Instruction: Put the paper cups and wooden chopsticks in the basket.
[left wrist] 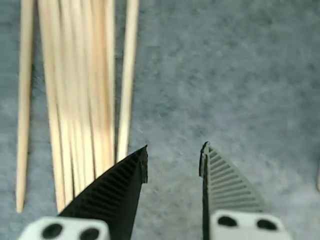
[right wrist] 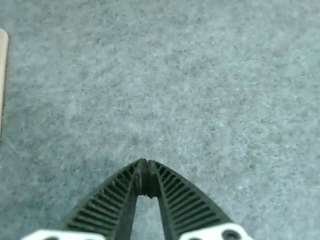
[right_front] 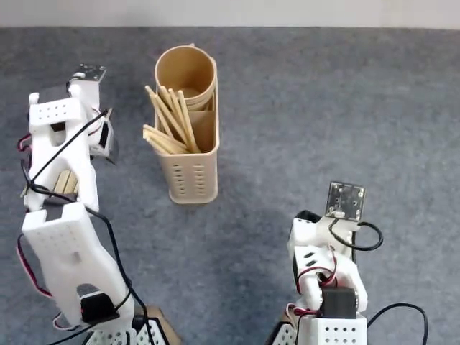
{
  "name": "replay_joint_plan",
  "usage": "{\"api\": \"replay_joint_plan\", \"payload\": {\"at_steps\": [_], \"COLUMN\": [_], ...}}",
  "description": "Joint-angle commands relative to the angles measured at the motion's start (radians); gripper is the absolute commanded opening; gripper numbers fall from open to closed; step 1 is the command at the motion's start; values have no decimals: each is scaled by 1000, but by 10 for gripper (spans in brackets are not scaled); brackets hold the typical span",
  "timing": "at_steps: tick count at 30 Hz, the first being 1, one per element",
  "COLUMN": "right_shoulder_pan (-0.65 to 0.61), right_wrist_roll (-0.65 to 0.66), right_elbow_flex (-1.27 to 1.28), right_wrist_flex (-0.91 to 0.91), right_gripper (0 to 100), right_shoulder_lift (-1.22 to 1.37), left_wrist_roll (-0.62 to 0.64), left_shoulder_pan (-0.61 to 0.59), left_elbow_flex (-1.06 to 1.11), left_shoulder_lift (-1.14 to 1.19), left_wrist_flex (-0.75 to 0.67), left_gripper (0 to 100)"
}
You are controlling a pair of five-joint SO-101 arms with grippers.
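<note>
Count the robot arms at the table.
2. The left arm extends alongside the basket, above loose wooden chopsticks on the table; the right arm is folded back, away from the basket.

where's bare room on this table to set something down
Free: the grey mat right of the basket, beyond the right arm, and the strip between basket and right arm. Crowded: left side, where the left arm hangs over loose chopsticks.

Basket (right_front: 188, 180) sits mid-table (right_front: 323, 108), toward the back. Paper cups (right_front: 185, 70) are in its rear compartment, w/ a chopstick bunch (right_front: 171, 122) in the front one, tips out over the left rim. Loose chopsticks (left wrist: 80, 100) lie on the table left of the basket, under the left arm, just beside the left gripper (left wrist: 174, 155). Right gripper (right wrist: 146, 175) is front-right, well apart from the basket, over bare table.
</note>
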Motion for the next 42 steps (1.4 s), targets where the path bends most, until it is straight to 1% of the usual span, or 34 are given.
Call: {"api": "replay_joint_plan", "payload": {"at_steps": [1,7,15,22,23,25,29,31,33,35,38,40,42], "right_shoulder_pan": [10,10,10,10,10,10,10,10,10,10,10,10,10], "right_wrist_roll": [9,9,9,9,9,9,9,9,9,9,9,9,9], "right_elbow_flex": [162,162,162,162,162,162,162,162,162,162,162,162,162], "right_wrist_flex": [-2,-2,-2,-2,-2,-2,-2,-2,-2,-2,-2,-2,-2], "right_gripper": [5,5,5,5,5,5,5,5,5,5,5,5,5], "right_shoulder_lift": [-1,-1,-1,-1,-1,-1,-1,-1,-1,-1,-1,-1,-1], "left_wrist_roll": [8,5,6,6,6,6,6,6,8,5,-83,-120,-124], "left_shoulder_pan": [-41,-74,-79,-79,-77,-73,-61,-59,-65,-91,-113,-122,-131], "left_elbow_flex": [-99,-130,-130,-136,-157,-242,-487,-590,-591,-542,-486,-478,-476], "left_shoulder_lift": [19,125,222,217,217,217,219,223,219,220,226,229,239], "left_wrist_flex": [5,-2,-15,-6,5,89,282,344,350,350,347,347,347], "left_gripper": [196,196,190,58,37,8,4,4,4,4,7,9,53]}}
